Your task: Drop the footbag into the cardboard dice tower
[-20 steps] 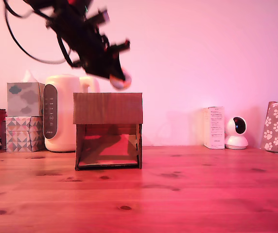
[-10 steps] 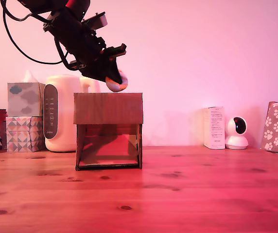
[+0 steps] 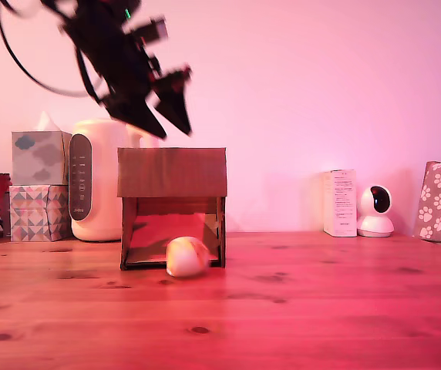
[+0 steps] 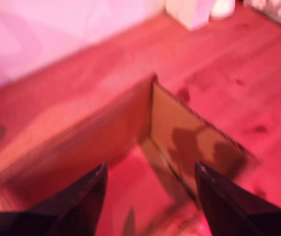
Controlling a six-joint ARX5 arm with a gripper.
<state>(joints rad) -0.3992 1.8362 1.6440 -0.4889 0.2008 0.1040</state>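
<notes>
Claw [image 3: 165,119] open, empty; one footbag [image 3: 186,257] at one tower [image 3: 172,173] mouth.

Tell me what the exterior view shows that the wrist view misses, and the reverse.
Only the exterior view shows the footbag lying at the mouth of the tower's lower opening, plus the cream kettle and tissue boxes behind it. Only the wrist view looks down into the tower's open top, seeing its inner walls and nothing between the jaws. Both show the cardboard dice tower, the open gripper above it, and the wooden table.
</notes>
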